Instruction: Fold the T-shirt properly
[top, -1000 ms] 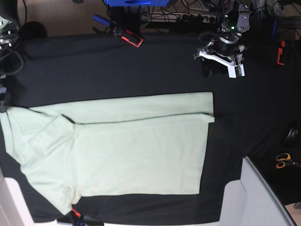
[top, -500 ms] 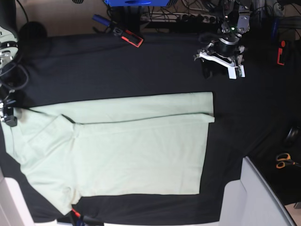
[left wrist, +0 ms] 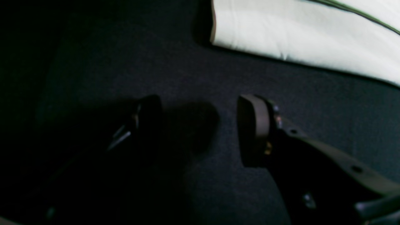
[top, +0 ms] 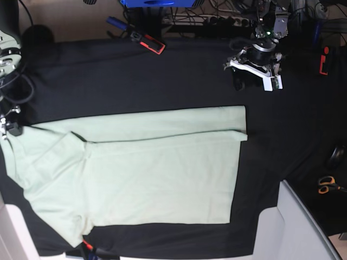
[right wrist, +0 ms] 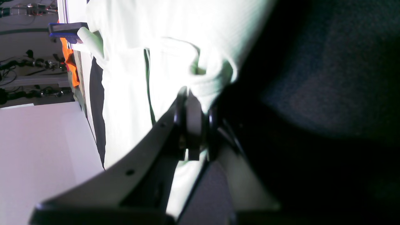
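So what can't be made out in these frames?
- Right gripper: base view cuts it at the left edge; which part of the T-shirt it pinches is unclear.
- Shirt: overexposed in the right wrist view, folds washed out.
- Left gripper: one finger lost in shadow in the left wrist view.
- Neck mark: too small.

Robotics lab workstation: a black table cloth (top: pixel 162 70) covers the bench, cables and a power strip (top: pixel 225 20) line its rear edge, scissors (top: pixel 327 185) nearby.
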